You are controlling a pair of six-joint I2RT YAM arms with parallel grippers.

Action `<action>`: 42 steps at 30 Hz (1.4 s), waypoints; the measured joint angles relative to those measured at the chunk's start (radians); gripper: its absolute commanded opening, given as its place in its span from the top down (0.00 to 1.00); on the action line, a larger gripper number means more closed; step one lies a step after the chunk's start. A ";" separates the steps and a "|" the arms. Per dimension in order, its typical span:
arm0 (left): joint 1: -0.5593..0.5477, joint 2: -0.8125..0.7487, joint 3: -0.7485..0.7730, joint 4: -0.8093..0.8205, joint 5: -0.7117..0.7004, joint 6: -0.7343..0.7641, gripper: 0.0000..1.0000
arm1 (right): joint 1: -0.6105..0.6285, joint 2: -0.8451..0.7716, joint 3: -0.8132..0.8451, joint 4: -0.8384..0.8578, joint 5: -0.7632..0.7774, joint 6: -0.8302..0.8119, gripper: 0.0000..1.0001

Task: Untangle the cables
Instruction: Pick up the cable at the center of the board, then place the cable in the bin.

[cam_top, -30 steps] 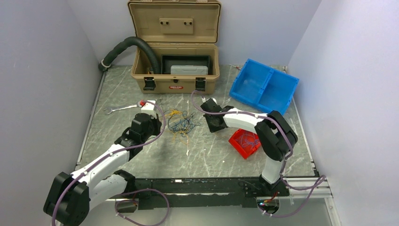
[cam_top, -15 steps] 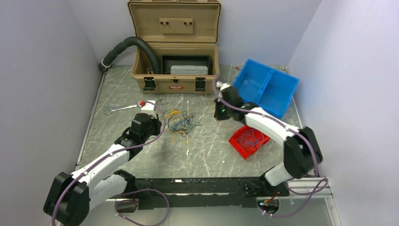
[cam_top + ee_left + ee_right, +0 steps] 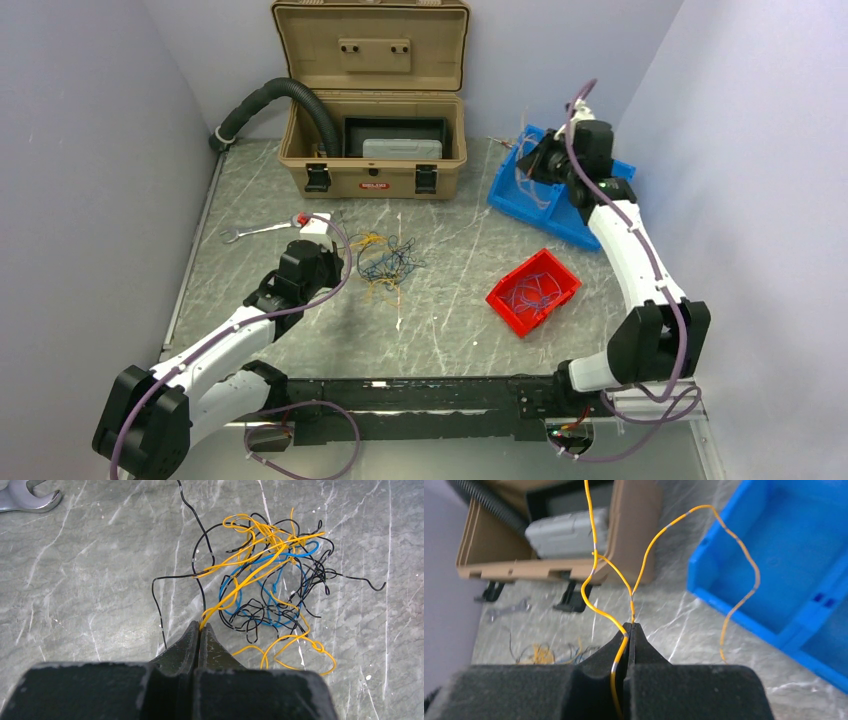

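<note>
The cables [image 3: 385, 262] lie in a loose tangle of blue, yellow-orange and black wires at the table's middle, also seen in the left wrist view [image 3: 270, 580]. My left gripper [image 3: 335, 265] sits at the tangle's left edge. Its jaws [image 3: 201, 627] are shut on a yellow-orange strand that runs into the heap. My right gripper [image 3: 532, 160] is raised over the blue bin [image 3: 605, 195], shut [image 3: 631, 626] on a separate yellow-orange cable [image 3: 596, 555] whose loops hang free in the air. A red bin [image 3: 563, 283] holds several blue wires.
An open tan toolbox [image 3: 372, 175] stands at the back with a black corrugated hose [image 3: 275, 95] running into it. A wrench [image 3: 250, 232] lies left of the tangle. Walls close in on both sides.
My right arm swung from beside the tangle up and right to the blue bin, carrying a yellow-orange cable in shut jaws. The left arm held still.
</note>
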 measured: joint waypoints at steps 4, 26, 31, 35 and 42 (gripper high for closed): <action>0.000 0.000 0.000 0.000 0.000 0.000 1.00 | -0.128 0.052 0.033 0.031 -0.040 0.048 1.00; 0.000 0.000 0.000 0.001 0.023 0.000 1.00 | -0.519 0.184 -0.046 0.210 -0.050 0.154 1.00; 0.000 0.000 0.000 0.001 0.026 0.000 1.00 | -0.542 0.292 -0.072 0.294 -0.092 0.198 1.00; 0.000 0.000 0.000 0.001 0.026 0.000 1.00 | -0.537 0.391 -0.072 0.315 -0.114 0.216 1.00; 0.000 0.000 0.000 0.000 0.025 0.000 1.00 | -0.528 0.466 -0.054 0.245 -0.068 0.226 0.58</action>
